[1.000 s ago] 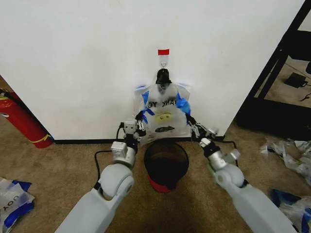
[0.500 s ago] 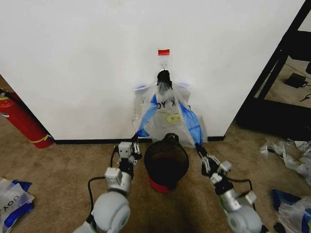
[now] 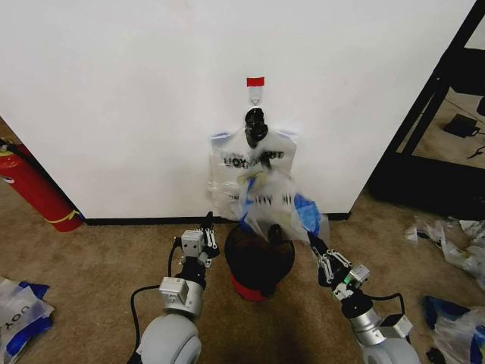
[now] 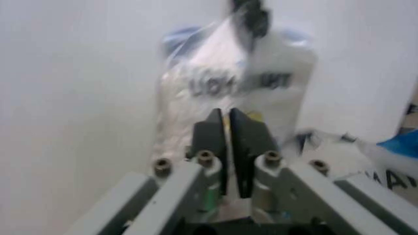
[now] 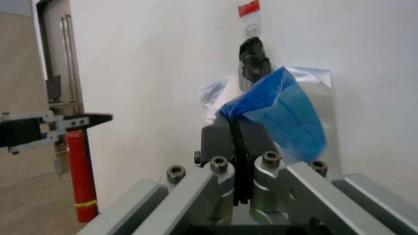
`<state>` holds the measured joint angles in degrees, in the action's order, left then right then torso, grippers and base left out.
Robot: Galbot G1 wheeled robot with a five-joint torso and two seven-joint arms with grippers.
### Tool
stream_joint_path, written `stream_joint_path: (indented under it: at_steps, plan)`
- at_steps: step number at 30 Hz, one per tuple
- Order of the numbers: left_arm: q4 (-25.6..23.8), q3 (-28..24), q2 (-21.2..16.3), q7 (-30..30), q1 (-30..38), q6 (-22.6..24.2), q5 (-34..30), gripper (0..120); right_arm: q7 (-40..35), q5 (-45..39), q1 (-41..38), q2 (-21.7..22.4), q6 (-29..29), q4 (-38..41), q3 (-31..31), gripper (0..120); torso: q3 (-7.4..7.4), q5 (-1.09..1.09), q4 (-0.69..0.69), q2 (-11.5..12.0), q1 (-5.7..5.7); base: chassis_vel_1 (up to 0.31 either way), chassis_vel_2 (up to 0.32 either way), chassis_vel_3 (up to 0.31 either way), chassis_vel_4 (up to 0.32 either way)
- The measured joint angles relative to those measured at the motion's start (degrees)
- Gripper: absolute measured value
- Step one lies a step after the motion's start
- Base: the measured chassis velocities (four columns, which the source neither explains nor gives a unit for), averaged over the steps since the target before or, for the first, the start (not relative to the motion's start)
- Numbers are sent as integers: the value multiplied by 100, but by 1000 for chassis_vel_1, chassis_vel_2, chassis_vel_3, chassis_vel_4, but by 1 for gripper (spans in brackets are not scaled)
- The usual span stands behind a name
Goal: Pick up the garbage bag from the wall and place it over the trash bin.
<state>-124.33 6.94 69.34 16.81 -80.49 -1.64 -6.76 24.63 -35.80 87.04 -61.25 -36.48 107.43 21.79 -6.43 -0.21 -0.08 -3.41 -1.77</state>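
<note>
The garbage bag (image 3: 271,203) hangs blurred just above the trash bin (image 3: 259,254), free of the wall (image 3: 114,91). My right gripper (image 3: 314,243) is shut on its blue handle (image 5: 281,112), to the right of the bin's rim. My left gripper (image 3: 208,222) sits left of the rim, slightly open, with nothing visible between its fingers (image 4: 245,132); the bag (image 4: 365,164) lies off to its side. A bundle of like bags (image 3: 250,163) stays on the wall under a black clip (image 3: 255,125), below the red-taped hook (image 3: 255,81).
A red fire extinguisher (image 3: 34,189) leans against the wall at the left. A black shelf frame (image 3: 439,114) stands at the right. Loose plastic bags lie on the carpet at the far left (image 3: 19,311) and the far right (image 3: 455,235).
Both arms have drawn back and down from the wall. The bag has come off the clip and now hangs over the bin. The left gripper no longer holds the blue handle.
</note>
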Motion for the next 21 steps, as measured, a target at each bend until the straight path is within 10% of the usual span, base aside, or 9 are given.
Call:
stream_joint_path:
  at_steps: [15,21]
  plan:
    - [835,-383,-65,-1045,238,-323,772,61,1123,97,183,42,-121,-101,-154,0,0,0,-1,0,0,0,0,0,0]
    - [1380,-471,-758,-1275,908,9,747,88,1327,366,151,118,-120,-323,-348,0,-1,0,1,0,-1,0,0,0,0]
